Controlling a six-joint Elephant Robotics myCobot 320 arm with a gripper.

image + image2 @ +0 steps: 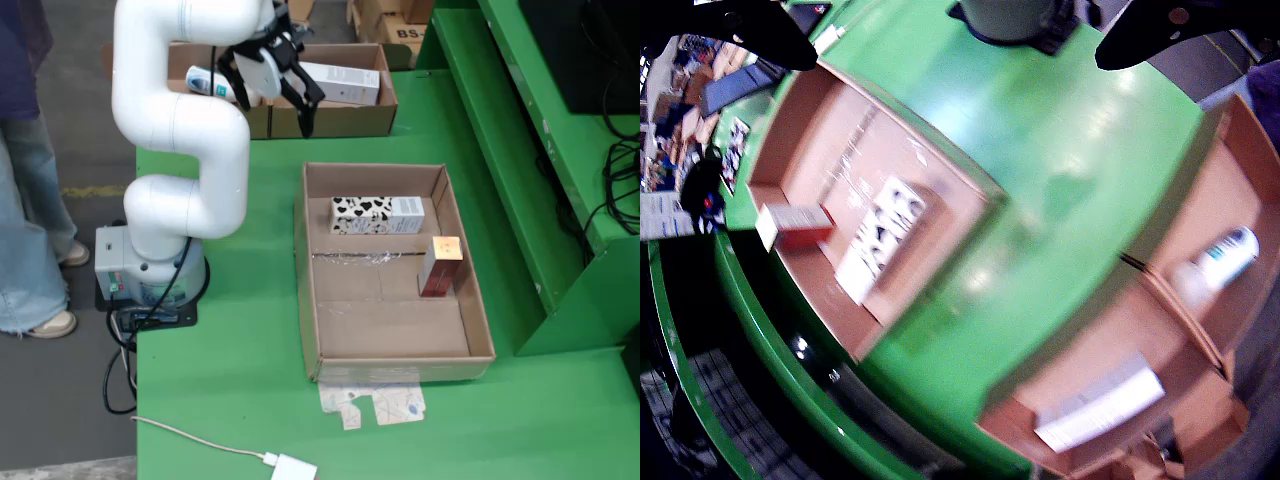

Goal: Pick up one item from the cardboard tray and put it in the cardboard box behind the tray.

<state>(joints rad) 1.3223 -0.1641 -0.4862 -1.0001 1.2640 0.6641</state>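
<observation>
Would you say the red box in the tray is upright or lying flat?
Upright. In the fixed view the red box stands on end against the tray's right wall, its small top face up.

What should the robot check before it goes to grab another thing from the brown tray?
1. Gripper empty: ok. The black gripper hangs open with nothing between its fingers.
2. Something left to pick: ok. A black-and-white patterned carton and a small red box with a gold top are in the shallow cardboard tray.
3. Items apart: ok. The two do not touch.
4. Arm position: not ok. The gripper is over the cardboard box behind the tray, not over the tray.
5. Room in that box: ok. A white bottle with a blue label and a white carton lie inside, with bare floor showing in the wrist view.
</observation>
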